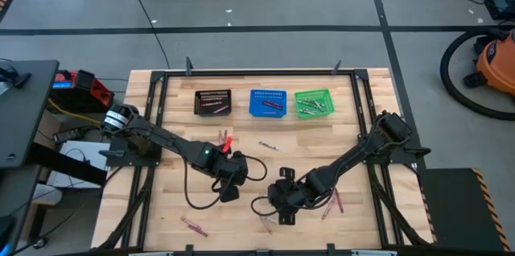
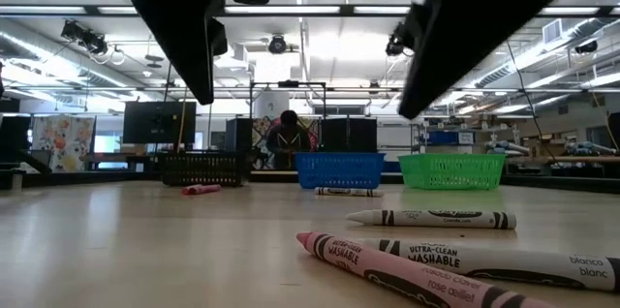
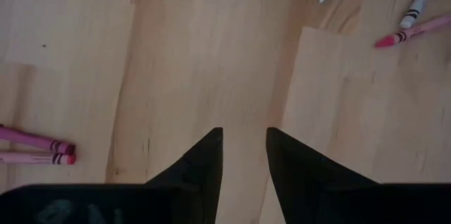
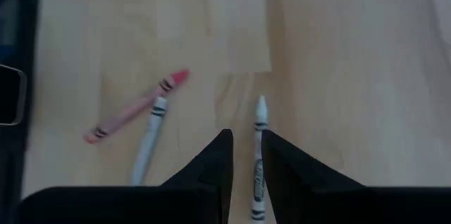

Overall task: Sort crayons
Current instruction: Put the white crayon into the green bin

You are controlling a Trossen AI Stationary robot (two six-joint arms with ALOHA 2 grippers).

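Observation:
Crayons lie scattered on the wooden table: a red and pink pair [image 1: 225, 138], a pale one [image 1: 269, 146], pink ones [image 1: 193, 225] [image 1: 331, 203]. My left gripper [image 3: 244, 139] hangs open above bare wood, with two pink crayons [image 3: 39, 148] off to one side. My right gripper [image 4: 244, 138] hangs open above the table. A white crayon [image 4: 259, 155] lies on the wood under its gap, and a pink crayon [image 4: 134, 109] and a white one [image 4: 150, 139] lie crossed nearby. In the low view both grippers [image 2: 203, 90] [image 2: 409, 105] hang well clear of the tabletop.
A black basket [image 1: 213, 101], a blue basket [image 1: 268, 102] and a green basket [image 1: 314, 102] stand in a row at the far edge, each holding crayons. Cables loop above the table near both grippers [image 1: 256, 167]. A person [image 2: 288, 138] sits beyond the far edge.

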